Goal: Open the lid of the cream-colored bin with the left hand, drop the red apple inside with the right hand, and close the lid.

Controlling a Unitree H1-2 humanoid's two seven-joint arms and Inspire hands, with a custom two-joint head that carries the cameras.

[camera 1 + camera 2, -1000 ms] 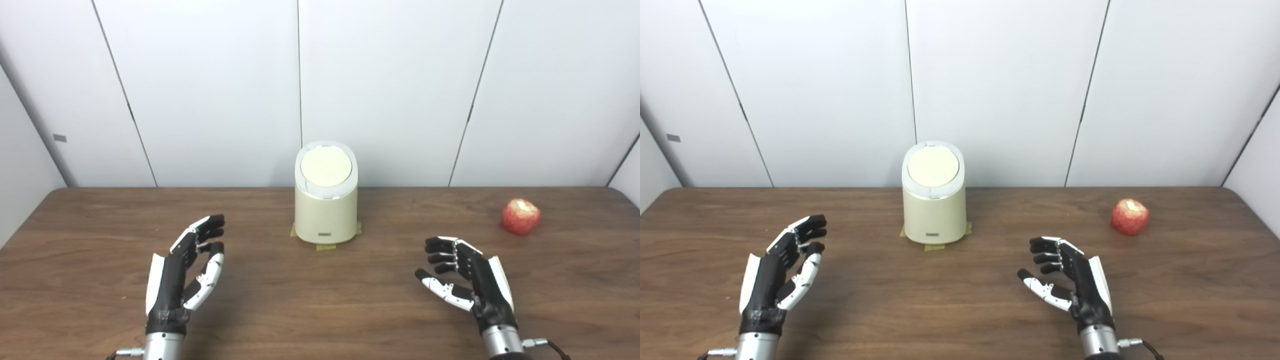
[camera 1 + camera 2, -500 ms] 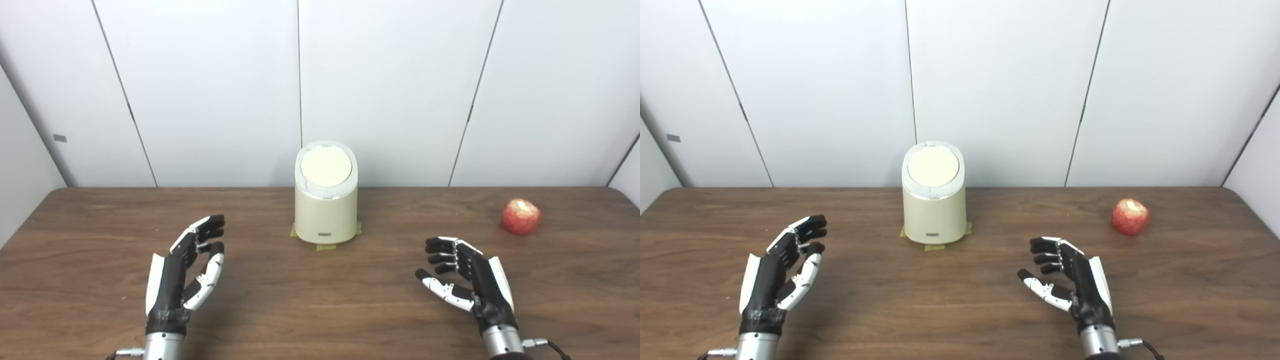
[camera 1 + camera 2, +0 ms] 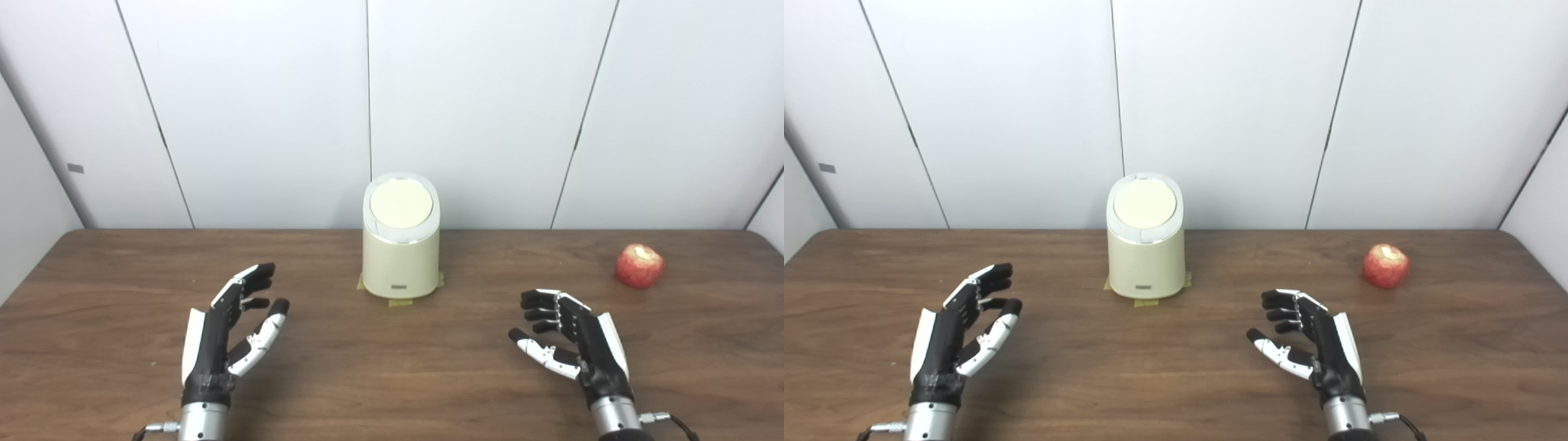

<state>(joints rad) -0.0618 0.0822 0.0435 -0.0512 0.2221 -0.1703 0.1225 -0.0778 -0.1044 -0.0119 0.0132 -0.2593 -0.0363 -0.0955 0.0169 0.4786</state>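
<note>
Both forearms cut off at bottom edge, only wrists show. Small label low on bin [image 3: 400, 245] front too small to read. Bin interior hidden, lid [image 3: 401, 204] down and closed. Tape [image 3: 400, 301] bits peek out under bin base, mostly covered.

Left hand [image 3: 228, 331] empty, fingers close together and slightly bent, thumb splayed toward center, palm facing inward, above table [image 3: 122, 275] at near left. Touches nothing. Right hand [image 3: 572, 340] empty too, fingers loosely curled but apart, thumb out to the left, at near right. Neither hand rests on the wood.

Bin upright at table's far center against wall [image 3: 257, 110], well apart from both hands. Apple [image 3: 639, 266] on table far right, beyond right hand, not touching it.
</note>
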